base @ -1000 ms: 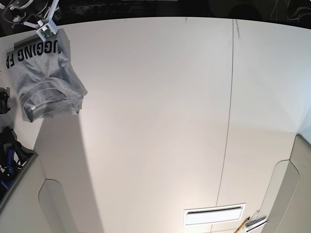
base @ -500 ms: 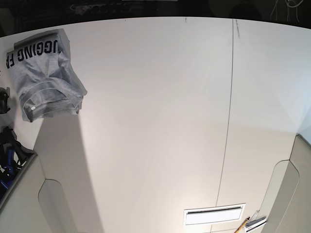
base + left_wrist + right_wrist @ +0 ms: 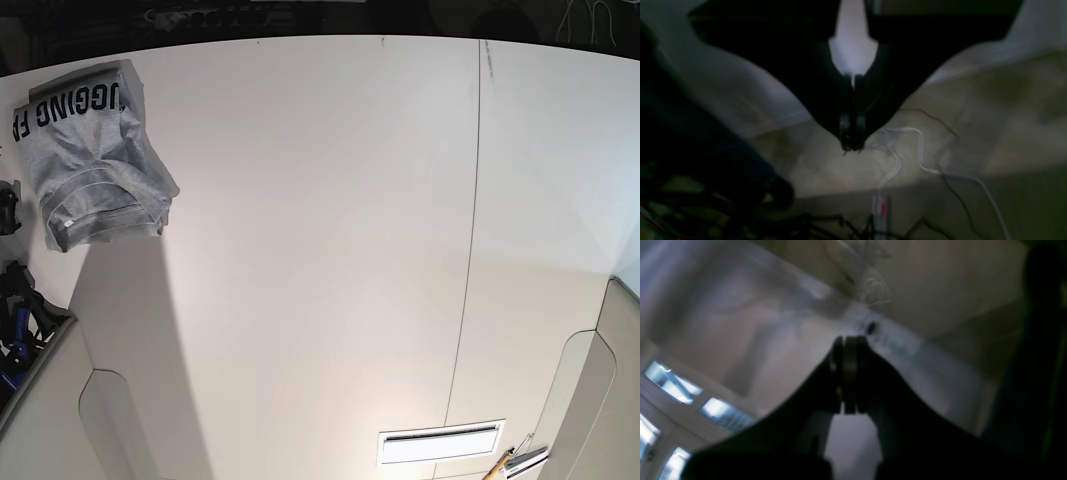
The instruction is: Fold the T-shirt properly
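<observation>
T-shirt (image 3: pixel 92 160): heather-grey, folded into a compact bundle, black block letters facing up, lying at upper left of base view on white table (image 3: pixel 330 250). Left hand (image 3: pixel 852 146) and right hand (image 3: pixel 846 350) both pressed together, pinching nothing.

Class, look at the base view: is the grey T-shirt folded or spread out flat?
Folded. The T-shirt lies as a compact layered bundle at the table's corner, lettering partly hidden.
</observation>
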Controlling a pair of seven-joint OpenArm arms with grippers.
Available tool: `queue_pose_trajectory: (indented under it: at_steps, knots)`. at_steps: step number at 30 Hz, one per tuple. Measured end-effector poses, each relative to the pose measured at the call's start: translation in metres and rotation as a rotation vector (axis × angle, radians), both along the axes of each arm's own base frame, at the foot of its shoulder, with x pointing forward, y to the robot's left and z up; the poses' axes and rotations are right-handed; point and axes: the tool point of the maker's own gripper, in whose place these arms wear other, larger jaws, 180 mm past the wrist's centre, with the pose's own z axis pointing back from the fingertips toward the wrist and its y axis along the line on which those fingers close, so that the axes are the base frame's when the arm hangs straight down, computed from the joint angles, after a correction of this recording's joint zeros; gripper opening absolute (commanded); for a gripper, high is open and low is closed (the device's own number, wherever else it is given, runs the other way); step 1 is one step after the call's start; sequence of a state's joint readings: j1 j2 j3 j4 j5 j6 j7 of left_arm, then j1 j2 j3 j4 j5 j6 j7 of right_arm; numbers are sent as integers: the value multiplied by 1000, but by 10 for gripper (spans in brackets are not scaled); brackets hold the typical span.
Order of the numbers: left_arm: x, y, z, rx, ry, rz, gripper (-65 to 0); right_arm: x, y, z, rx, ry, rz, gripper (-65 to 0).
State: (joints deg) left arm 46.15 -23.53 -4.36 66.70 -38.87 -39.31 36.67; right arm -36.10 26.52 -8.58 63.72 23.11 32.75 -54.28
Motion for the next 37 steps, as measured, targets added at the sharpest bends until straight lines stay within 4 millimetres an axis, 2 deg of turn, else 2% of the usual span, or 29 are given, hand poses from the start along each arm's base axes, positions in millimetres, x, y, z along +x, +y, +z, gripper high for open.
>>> queue_pose_trajectory:
  at_steps: [3,5,13,16,18,21,24,28,33,37]
  knots:
    - [15,-11,-16,-4,-42,-77,-650,24,-2,-29,-34,-47,53,-650]
    - [22,-18,-26,-5,-68,-111,-650,41,5,-44,-40,-65,64,-650]
    - [47,-49,-60,-3,-161,-208,-650,93,71,-80,11,-173,6,-650]
    - [68,-66,-68,-17,-204,-201,-650,115,71,-93,-70,-256,-42,-650]
    - [82,-71,-77,35,-224,-178,-650,134,71,-100,-120,-338,-95,-650]
    - [99,-66,-87,135,-252,-151,-650,158,79,-107,-176,-442,-168,-650]
    - [113,-47,-92,245,-272,-127,-650,167,87,-110,-219,-481,-205,-650]
    - [131,-32,-93,341,-322,-84,-650,167,96,-111,-269,-490,-241,-650]
    - [129,-20,-94,413,-315,-74,-650,175,101,-112,-273,-521,-278,-650]
    - [130,-20,-94,412,-317,-74,-650,177,105,-112,-266,-522,-297,-650]
